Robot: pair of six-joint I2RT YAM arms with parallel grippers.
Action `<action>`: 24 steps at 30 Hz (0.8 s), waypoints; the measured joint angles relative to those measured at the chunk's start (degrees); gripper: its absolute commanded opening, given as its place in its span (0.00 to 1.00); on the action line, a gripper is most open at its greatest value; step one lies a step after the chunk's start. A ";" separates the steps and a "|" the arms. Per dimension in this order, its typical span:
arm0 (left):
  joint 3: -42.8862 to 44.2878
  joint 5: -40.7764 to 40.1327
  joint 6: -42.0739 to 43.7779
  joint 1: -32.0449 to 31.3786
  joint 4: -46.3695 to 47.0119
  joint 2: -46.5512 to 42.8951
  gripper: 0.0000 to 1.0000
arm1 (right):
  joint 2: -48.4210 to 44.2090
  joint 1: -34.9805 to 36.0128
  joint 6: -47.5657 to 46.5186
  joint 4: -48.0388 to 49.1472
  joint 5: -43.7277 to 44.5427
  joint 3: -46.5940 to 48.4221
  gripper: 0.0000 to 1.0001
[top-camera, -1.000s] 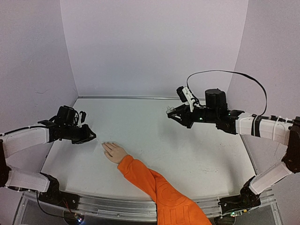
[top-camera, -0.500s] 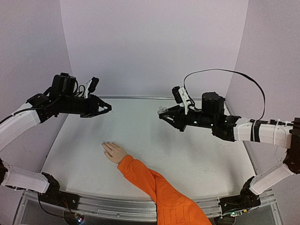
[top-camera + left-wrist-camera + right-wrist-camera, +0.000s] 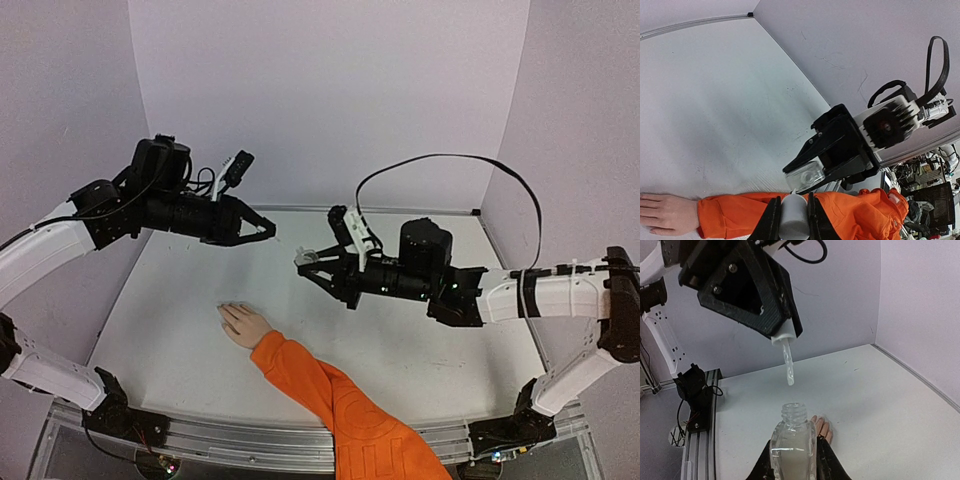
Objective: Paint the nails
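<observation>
A small pale hand (image 3: 243, 323) lies palm down on the white table (image 3: 420, 340), at the end of an orange sleeve (image 3: 335, 400). Its nails are too small to make out. My left gripper (image 3: 264, 230) is shut on a white cap (image 3: 793, 217) with a clear brush (image 3: 788, 363) hanging from it. My right gripper (image 3: 304, 263) is shut on an uncapped clear bottle (image 3: 792, 435) of pale polish. The brush tip hangs just above the bottle's open neck. Both grippers hover above the table, beyond the hand. The hand's fingers (image 3: 821, 428) show behind the bottle in the right wrist view.
Lilac walls (image 3: 330, 100) close the table at the back and both sides. A metal rail (image 3: 250, 440) runs along the near edge, and the sleeve crosses it. A black cable (image 3: 450, 160) loops above the right arm.
Both arms have swung in towards the middle. The left gripper rose from near the table and moved right with the cap. The right gripper moved left with the bottle, meeting the brush.
</observation>
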 measured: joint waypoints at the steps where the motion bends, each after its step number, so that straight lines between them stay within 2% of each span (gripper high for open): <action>1: 0.04 0.07 0.00 -0.31 -0.39 0.02 0.00 | 0.79 0.35 -0.15 0.24 0.07 0.04 0.00; 6: 0.04 0.00 -0.02 -0.61 -1.51 0.00 0.00 | 4.26 1.55 -0.83 0.46 0.31 0.61 0.00; 24: 0.04 -0.68 0.59 -0.85 -1.99 -0.04 0.00 | 5.66 1.77 -2.60 3.34 0.17 2.73 0.00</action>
